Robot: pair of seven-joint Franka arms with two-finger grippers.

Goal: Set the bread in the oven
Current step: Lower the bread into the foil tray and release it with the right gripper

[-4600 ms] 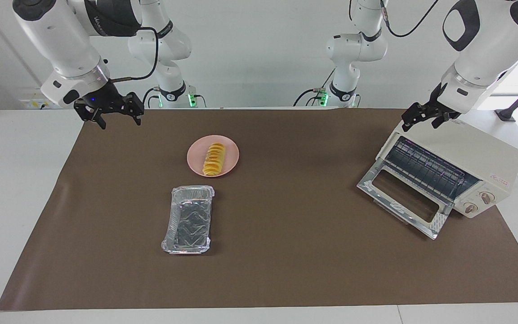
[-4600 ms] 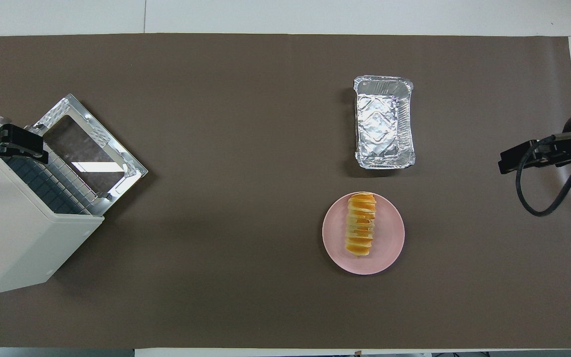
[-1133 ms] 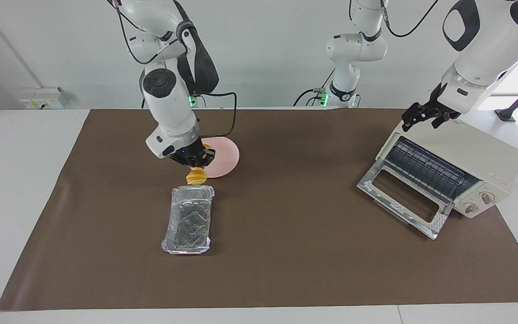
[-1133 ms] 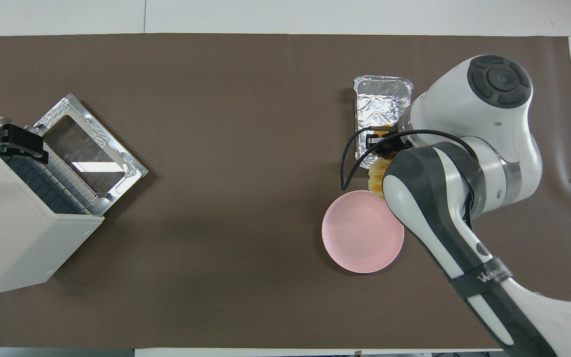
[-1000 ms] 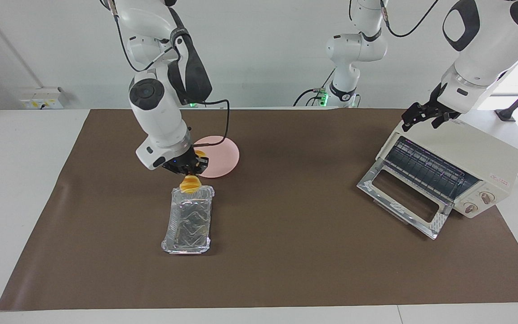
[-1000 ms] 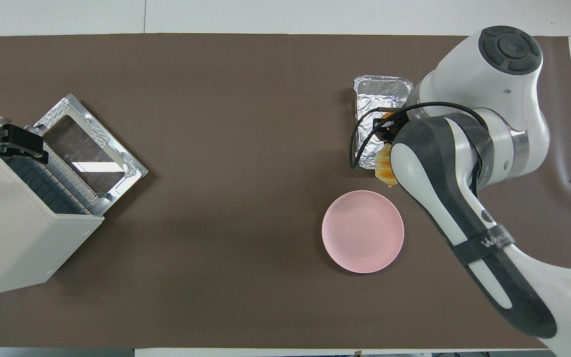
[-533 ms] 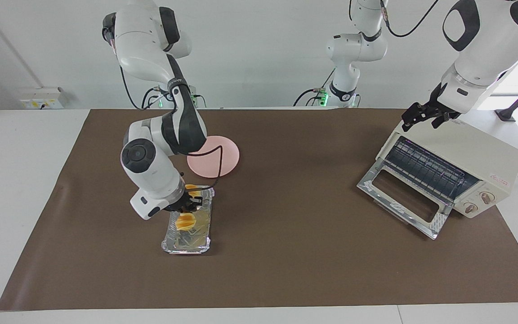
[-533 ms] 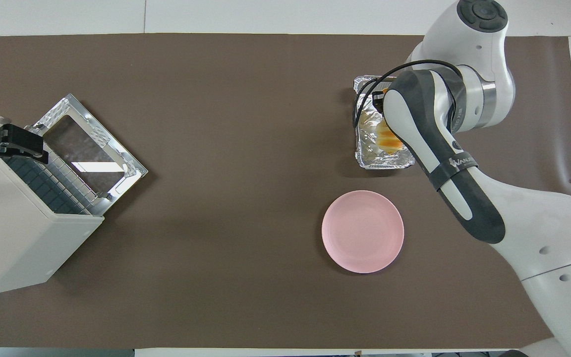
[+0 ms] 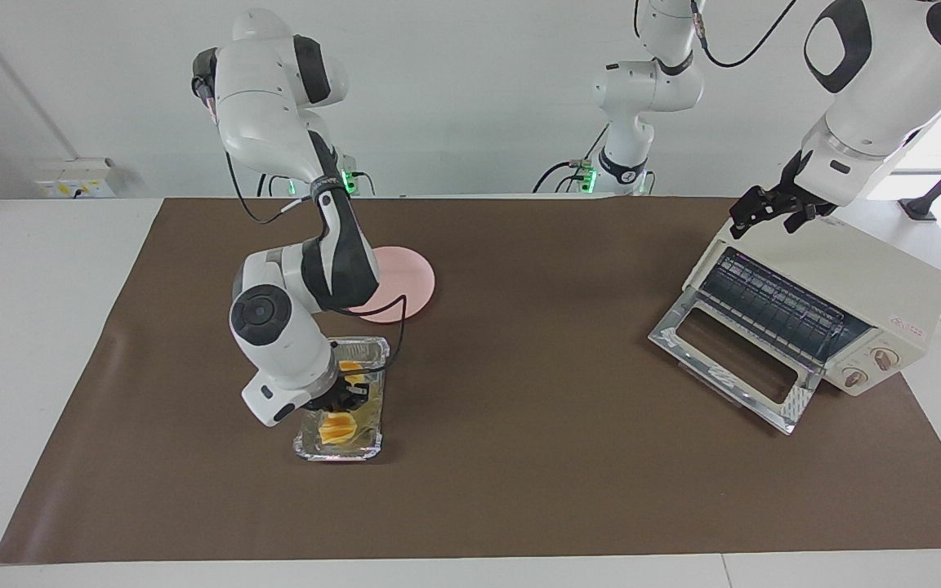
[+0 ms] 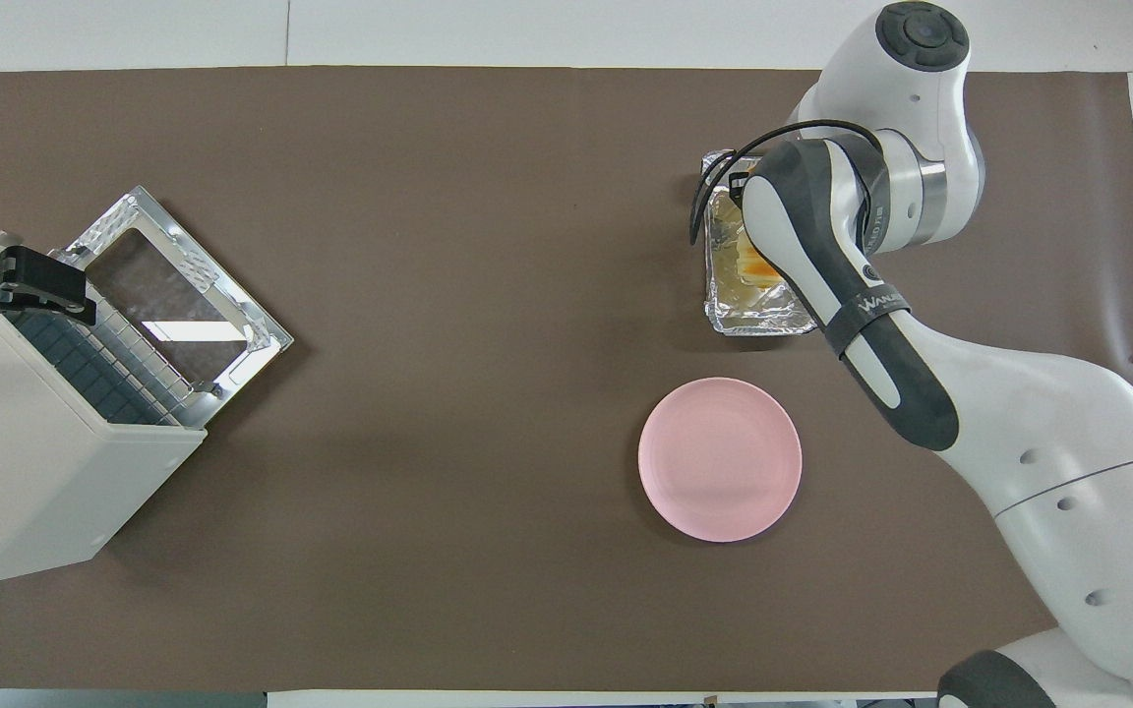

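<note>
The worktop [image 9: 519,490] carries four things, and the task is in its first half. The oven [image 9: 846,278] stands at the left arm's end, turned at an angle. Its glass door [image 9: 732,359] is already dropped flat onto the worktop, and the rack [image 9: 773,306] inside looks bare. So the opening step is done and nothing is loaded yet.

The foil tray [image 9: 364,445] lies toward the right arm's end, farther from the robots than the pink plate [image 9: 413,282], which is empty. The bread [image 9: 338,425] is down inside the tray, lengthwise along it. One golden end shows at the tray's end farthest from the robots, and another bit shows under the wrist.

The right tool [image 9: 341,398] is low in the tray with its fingers closed on the bread's middle. I cannot tell whether the loaf already rests on the foil.

The left tool [image 9: 773,214] waits over the oven's top front edge, fingers spread and holding nothing.

What is left, as I judge it, is releasing the bread, then carrying the tray across and sliding it onto the rack.

There is plenty of room. The brown stretch between tray and oven is bare, and only the plate sits near the tray. The tight spots are the thin foil rim around the right tool, the lowered door jutting out in front of the oven mouth, and the left tool just above that mouth.
</note>
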